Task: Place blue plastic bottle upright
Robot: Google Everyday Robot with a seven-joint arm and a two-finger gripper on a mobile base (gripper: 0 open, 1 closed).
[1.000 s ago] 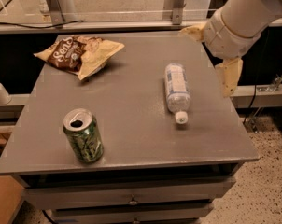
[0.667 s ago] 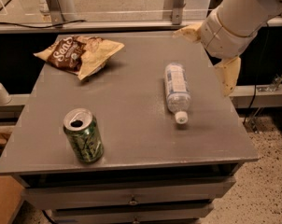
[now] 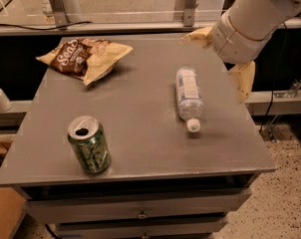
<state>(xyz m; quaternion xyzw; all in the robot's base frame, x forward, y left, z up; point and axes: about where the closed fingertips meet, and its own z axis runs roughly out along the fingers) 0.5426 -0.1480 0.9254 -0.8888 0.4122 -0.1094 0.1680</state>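
The blue plastic bottle [image 3: 189,98] lies on its side on the grey table [image 3: 135,133], right of the middle, with its white cap pointing toward the front edge. My gripper [image 3: 221,59] hovers above the table's back right corner, just right of the bottle and apart from it. Its two yellowish fingers [image 3: 241,78] are spread wide, with nothing between them. The white arm reaches in from the upper right.
A green soda can [image 3: 89,144] stands upright at the front left. A crumpled chip bag [image 3: 84,56] lies at the back left. Drawers sit under the tabletop. A rail and glass panel run behind the table. Speckled floor shows at the right.
The arm and gripper have drifted slightly left toward the bottle. The bottle, can and chip bag have not moved.
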